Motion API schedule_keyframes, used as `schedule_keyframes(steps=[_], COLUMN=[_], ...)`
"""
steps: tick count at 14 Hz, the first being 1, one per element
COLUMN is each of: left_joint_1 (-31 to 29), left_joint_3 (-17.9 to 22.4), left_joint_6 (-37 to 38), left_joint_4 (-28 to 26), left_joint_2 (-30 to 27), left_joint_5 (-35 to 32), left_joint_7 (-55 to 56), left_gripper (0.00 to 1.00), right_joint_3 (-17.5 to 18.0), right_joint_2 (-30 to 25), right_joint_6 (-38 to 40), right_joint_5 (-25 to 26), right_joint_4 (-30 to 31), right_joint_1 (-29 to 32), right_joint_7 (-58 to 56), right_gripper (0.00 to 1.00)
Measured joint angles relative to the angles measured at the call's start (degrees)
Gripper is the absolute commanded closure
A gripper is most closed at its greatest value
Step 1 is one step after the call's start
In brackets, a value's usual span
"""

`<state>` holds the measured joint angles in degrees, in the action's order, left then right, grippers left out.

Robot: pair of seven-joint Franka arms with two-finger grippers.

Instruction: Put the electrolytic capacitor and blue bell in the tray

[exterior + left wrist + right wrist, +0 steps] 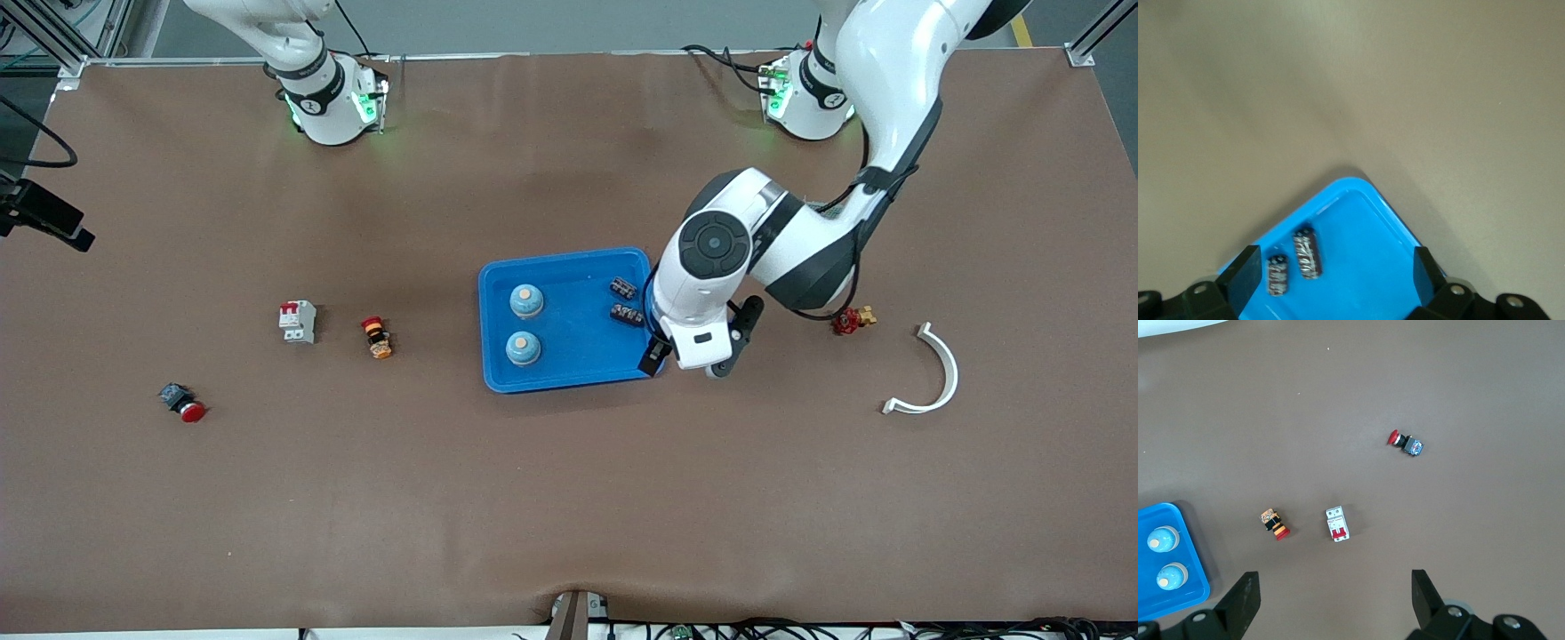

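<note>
The left end effector (692,360) hung with fingers spread and empty over the tray (569,380) rim at its left-arm end. Just beside it in the tray lay two electrolytic capacitors (625,300); two blue bells (525,324) stood farther off. The right end effector (1331,600), likewise spread, waited high over the desk (533,516).

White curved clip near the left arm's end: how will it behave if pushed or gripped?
The white curved clip looks like thin plastic, so probably light and slightly springy. Lying flat as an open arc, it would likely spin or slide when nudged rather than roll. A grip across the band seems safest.
</note>
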<state>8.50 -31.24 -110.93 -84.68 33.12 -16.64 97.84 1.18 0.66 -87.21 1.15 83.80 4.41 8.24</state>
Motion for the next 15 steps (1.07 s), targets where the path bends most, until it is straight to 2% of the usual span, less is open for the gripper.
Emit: schedule_keyframes(steps=[7, 15], left_joint_1=[-5.87, -12.44], left_joint_3=[0.02, 0.02], left_joint_6=[8.62, 14.05], left_joint_4=[0.0, 0.02], left_joint_2=[-6.64, -12.54], left_joint_5=[0.0, 1.35], left_joint_7=[-20.37, -39.62], left_gripper=[0.0, 0.0], right_joint_3=[-0.17, -0.33], right_joint_2=[0.01, 0.01], right_joint_6=[0.26, 1.62], right_joint_5=[0.0, 0.0], right_joint_4=[0.48, 0.68], right_joint_1=[0.41, 0.97], right_joint_7=[-5.41, -9.85], right_gripper=[0.0, 0.0])
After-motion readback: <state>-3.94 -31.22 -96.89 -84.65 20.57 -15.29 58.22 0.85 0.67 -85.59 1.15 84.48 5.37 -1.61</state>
